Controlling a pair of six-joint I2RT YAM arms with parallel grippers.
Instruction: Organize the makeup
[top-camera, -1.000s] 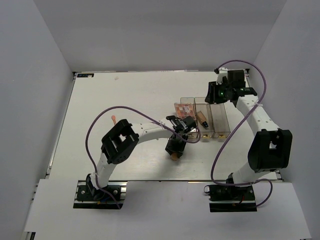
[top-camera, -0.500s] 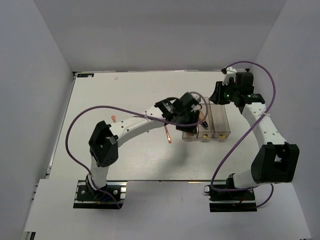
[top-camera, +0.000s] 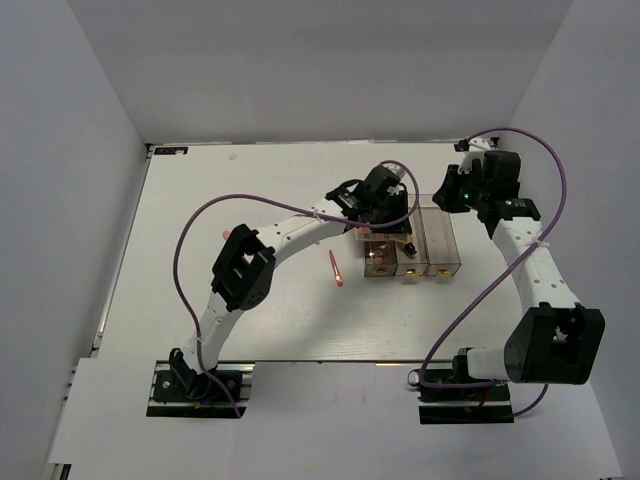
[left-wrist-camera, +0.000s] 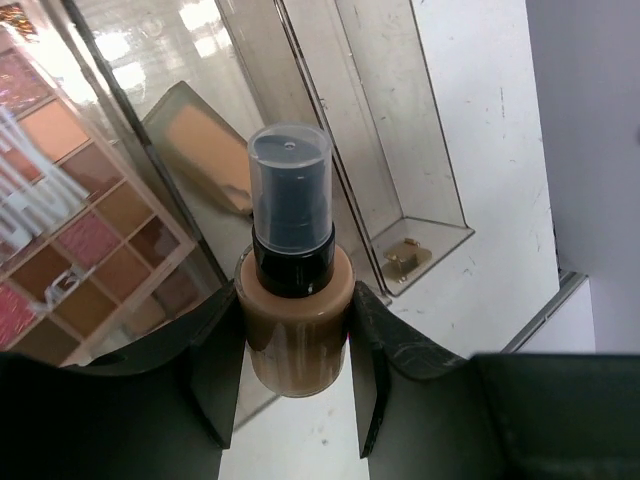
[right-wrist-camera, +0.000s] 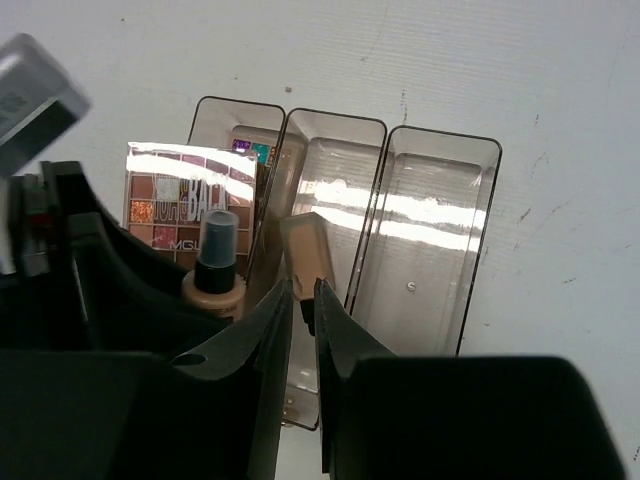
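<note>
A white table (top-camera: 250, 200) stands inside plain grey walls, with both arms reaching away from its near edge. The clear box (top-camera: 441, 242) lies right of the table's middle. Just nearer than the box and off its left side, the thin pink stick (top-camera: 335, 270) lies flat on the bare surface, apart from everything else.

In the box's left compartment an eyeshadow palette (left-wrist-camera: 85, 235) leans against the wall, its brown and pink pans showing. In the middle compartment a second bottle (left-wrist-camera: 205, 150) lies on its side.

Over the left side of the box the left gripper (left-wrist-camera: 297, 330) clamps a beige bottle (left-wrist-camera: 295, 295) by its body, one finger on each side, black pump and clear cap upright above the fingers.

Past the box's far right corner hangs the right gripper (right-wrist-camera: 302, 290), its jaws drawn almost together with only a narrow slit between them and nothing in their grasp.
</note>
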